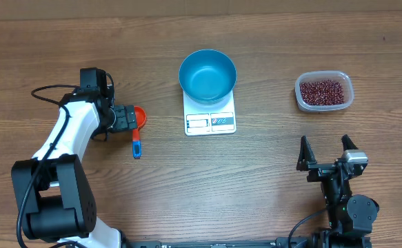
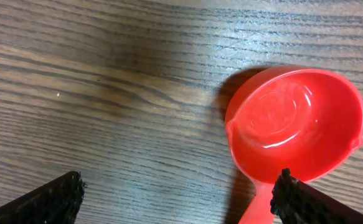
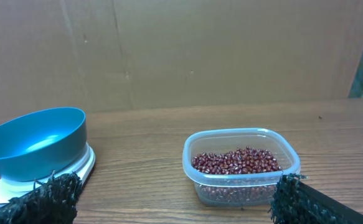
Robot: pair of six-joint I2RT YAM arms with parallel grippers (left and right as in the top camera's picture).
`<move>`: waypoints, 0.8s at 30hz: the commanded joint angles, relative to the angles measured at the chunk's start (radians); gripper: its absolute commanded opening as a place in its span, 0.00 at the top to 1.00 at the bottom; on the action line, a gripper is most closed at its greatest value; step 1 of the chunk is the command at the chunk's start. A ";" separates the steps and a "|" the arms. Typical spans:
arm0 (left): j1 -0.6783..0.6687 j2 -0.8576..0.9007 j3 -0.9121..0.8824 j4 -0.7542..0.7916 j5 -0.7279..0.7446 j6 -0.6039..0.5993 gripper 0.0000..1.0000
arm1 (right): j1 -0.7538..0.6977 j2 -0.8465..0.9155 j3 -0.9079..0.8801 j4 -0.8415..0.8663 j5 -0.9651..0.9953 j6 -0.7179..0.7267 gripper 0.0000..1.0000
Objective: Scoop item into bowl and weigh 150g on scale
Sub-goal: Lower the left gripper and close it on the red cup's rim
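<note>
The bright blue bowl (image 1: 207, 76) stands empty on the small white scale (image 1: 210, 121) at the table's middle. Dark red beans (image 1: 322, 90) fill a clear tub (image 1: 300, 98) at the right. An orange-red scoop (image 1: 141, 114) with a blue handle lies left of the scale. My left gripper (image 1: 133, 118) is open right over the scoop. In the left wrist view the scoop's cup (image 2: 296, 121) sits by the right fingertip (image 2: 302, 202), with nothing gripped. My right gripper (image 1: 325, 150) is open near the front edge, facing the beans (image 3: 236, 162) and the bowl (image 3: 35, 140).
A cardboard wall (image 3: 181, 50) backs the table in the right wrist view. The left arm's black cable (image 1: 45, 93) loops over the table at the far left. Bare wood lies between the scale and the tub.
</note>
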 commanded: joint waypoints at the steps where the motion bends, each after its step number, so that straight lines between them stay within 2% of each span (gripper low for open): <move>1: 0.004 0.013 0.021 0.011 -0.011 -0.008 0.00 | 0.005 -0.008 -0.010 0.002 0.006 -0.005 0.00; 24: 0.004 0.016 0.020 0.045 -0.014 -0.003 0.00 | 0.005 -0.008 -0.010 0.002 0.006 -0.005 0.00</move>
